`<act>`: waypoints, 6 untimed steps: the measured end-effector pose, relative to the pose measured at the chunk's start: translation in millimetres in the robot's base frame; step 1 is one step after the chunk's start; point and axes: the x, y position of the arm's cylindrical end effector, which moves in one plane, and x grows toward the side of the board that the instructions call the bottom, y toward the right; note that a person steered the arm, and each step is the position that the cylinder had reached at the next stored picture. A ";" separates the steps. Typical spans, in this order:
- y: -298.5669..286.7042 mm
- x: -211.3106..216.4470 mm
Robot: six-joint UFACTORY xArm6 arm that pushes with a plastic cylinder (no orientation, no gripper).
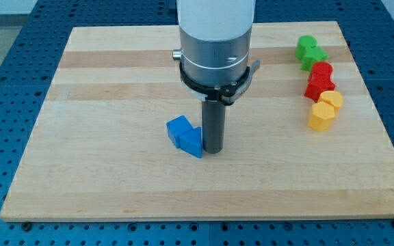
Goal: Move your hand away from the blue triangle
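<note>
I've got my tip (213, 150) down on the wooden board (115, 184), a little toward the view's bottom of centre, and it sits right against the blue triangle (192, 142) — touching or as good as touching its right-hand side. There's no gripper on this arm, just the dark rod, so nothing is clenched or held. On the triangle's other side, at the view's left and slightly higher, a blue block (178, 128) presses up against it; I can't make out its exact shape. Over at the view's right edge of the board, well apart from my tip, a column of blocks runs top to bottom — two green blocks (309, 52) at the top, two red blocks (319, 79) below them, then two yellow blocks (325, 110) lowest, each touching its neighbour.
</note>
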 end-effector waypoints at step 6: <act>111.9 0.0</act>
